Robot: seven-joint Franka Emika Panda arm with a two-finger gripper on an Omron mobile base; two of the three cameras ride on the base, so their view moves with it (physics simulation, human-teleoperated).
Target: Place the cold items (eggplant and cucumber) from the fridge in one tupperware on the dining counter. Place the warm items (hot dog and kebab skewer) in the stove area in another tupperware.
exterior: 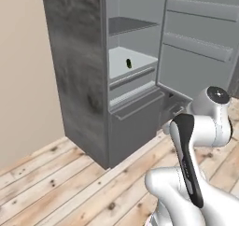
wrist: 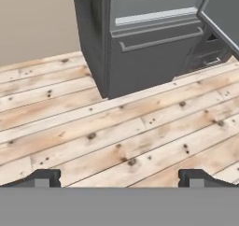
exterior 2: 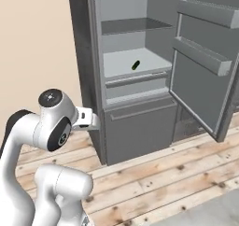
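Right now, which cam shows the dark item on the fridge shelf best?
Right base view: the dark item lies in plain sight on the pale shelf, shape readable. Left base view shows it smaller, as a dark speck. The hand view looks at the fridge's bottom drawer and floor.

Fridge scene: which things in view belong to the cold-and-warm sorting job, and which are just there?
Job:
- small dark item on the fridge shelf, likely cucumber or eggplant
- open fridge
- open pincer

Just there:
- door bins
- wooden floor

Fridge (exterior: 79, 71) brushed grey metal, matt; floor (wrist: 116, 136) knotty pale wood planks.
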